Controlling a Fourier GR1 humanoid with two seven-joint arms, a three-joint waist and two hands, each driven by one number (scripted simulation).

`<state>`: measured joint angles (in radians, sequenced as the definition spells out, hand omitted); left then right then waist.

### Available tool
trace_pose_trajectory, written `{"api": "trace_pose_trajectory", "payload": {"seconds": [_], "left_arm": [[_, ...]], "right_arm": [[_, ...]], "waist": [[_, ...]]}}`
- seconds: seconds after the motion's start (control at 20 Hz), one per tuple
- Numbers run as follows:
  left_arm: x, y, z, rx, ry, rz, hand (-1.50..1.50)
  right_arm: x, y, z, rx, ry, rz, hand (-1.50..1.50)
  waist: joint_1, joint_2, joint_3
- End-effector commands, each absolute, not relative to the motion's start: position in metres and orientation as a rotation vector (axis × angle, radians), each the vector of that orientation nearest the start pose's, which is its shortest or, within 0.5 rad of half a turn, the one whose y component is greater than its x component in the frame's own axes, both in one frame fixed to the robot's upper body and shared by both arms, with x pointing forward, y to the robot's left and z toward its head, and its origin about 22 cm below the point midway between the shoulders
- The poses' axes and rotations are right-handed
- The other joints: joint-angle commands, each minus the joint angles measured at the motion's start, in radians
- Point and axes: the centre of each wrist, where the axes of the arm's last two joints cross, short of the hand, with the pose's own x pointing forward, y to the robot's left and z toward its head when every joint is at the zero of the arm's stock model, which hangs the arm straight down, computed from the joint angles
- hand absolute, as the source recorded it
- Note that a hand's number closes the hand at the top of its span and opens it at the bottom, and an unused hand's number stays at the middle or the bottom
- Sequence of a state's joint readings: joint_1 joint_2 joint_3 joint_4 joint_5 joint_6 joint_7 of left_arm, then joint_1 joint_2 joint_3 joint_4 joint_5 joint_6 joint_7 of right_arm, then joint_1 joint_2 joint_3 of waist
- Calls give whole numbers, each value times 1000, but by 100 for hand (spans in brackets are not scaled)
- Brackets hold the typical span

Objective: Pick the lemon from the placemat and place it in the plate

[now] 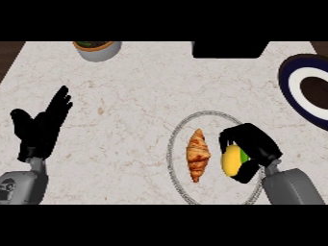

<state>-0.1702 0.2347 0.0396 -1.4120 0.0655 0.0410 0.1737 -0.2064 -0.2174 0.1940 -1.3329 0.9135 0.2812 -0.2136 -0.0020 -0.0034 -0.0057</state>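
A yellow lemon [231, 161] with a green patch sits inside my right hand [255, 144], whose fingers and thumb curl round it. The hand hovers over the right half of a round pale placemat [184, 126] with a grey rim. A brown croissant [198, 154] lies on the placemat just left of the lemon. The plate [294, 91], dark blue with a white ring and a dark brown centre, lies at the counter's right edge, up and to the right of the hand. My left hand [42, 127] rests open at the left, fingers up.
A grey bowl [97, 49] with dark and green contents stands at the counter's back left. A black block [230, 49] sits at the back edge, right of centre. Dark wood shows beyond the counter's left and right corners.
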Motion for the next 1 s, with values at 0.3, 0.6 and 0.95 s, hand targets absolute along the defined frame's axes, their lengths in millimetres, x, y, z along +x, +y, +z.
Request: {"api": "trace_pose_trajectory", "payload": {"seconds": [0.3,0.6,0.95], "left_arm": [[283,282,23,188,-1391,-69,0],[281,283,26,183,-1411,-99,0],[280,303,20,159,-1405,-93,0]], "right_arm": [[348,-250,102,-821,-1594,697,150],[357,-308,153,-1190,-1621,389,150],[356,-365,141,-1164,-1528,135,150]], "waist": [[0,0,6],[11,5,6],[9,7,6]]}}
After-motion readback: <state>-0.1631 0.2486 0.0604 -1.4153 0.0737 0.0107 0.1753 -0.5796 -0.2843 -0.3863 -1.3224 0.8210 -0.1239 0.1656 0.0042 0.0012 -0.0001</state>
